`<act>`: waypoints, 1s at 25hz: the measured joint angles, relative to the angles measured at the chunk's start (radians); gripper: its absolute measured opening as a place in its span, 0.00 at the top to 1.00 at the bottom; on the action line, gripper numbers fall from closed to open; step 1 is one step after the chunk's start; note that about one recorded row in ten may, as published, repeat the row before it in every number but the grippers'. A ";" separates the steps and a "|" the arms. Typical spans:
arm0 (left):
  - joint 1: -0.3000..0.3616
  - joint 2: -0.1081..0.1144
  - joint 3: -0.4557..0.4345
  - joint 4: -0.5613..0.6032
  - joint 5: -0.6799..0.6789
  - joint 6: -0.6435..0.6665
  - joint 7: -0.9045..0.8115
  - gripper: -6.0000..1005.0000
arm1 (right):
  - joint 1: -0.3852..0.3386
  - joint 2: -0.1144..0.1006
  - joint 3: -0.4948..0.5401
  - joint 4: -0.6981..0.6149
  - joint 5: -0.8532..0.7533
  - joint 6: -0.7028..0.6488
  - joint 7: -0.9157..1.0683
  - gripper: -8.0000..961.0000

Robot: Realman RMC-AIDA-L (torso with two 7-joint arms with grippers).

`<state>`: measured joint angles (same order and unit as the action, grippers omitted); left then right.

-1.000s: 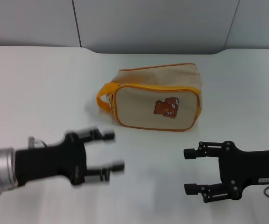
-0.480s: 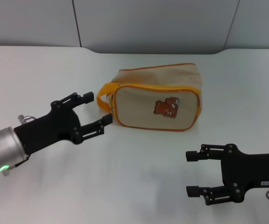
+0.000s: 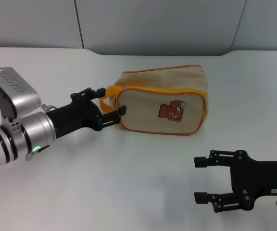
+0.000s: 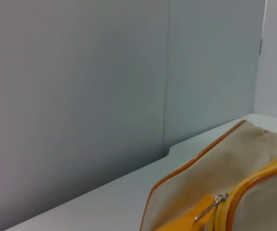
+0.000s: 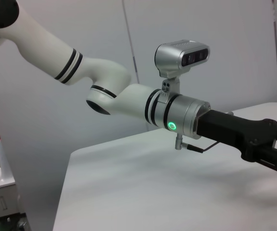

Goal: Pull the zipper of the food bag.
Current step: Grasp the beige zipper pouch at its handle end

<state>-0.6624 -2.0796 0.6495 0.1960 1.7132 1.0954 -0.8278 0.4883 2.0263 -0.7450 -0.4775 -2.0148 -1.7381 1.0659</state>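
The beige food bag [image 3: 162, 103] with orange piping and a brown bear patch stands at the table's middle back. Its orange-yellow zipper [image 3: 162, 90] runs along the upper front edge. The small silver pull tab [image 4: 209, 207] hangs at the bag's left end, beside the orange loop handle [image 3: 107, 95]. My left gripper [image 3: 112, 100] is open at that left end, one finger on each side of the handle. My right gripper [image 3: 196, 178] is open and empty, low at the front right, well short of the bag.
The white table [image 3: 143, 168] runs back to a grey wall [image 3: 157, 24]. My left arm [image 5: 129, 98] reaches across the table in the right wrist view. Nothing else stands on the table.
My left gripper has moved forward and right from the table's front left to the bag's handle end. My right gripper has shifted slightly lower in the head view.
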 joint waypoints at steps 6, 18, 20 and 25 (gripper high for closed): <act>-0.021 0.000 0.003 -0.013 0.001 -0.005 0.001 0.22 | -0.005 0.000 0.010 0.001 0.001 0.001 -0.002 0.17; -0.063 -0.002 0.003 -0.081 0.013 -0.042 0.036 0.40 | -0.007 0.000 0.016 -0.004 0.001 0.003 -0.005 0.17; -0.052 -0.002 0.003 -0.076 0.014 -0.022 0.035 0.46 | -0.007 -0.001 0.015 -0.005 0.001 0.005 -0.005 0.17; -0.044 0.000 0.003 -0.072 0.013 -0.008 0.031 0.68 | -0.006 -0.001 0.015 -0.006 0.001 0.007 -0.005 0.18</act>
<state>-0.7061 -2.0794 0.6521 0.1241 1.7261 1.0876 -0.7968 0.4818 2.0251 -0.7301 -0.4834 -2.0140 -1.7314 1.0604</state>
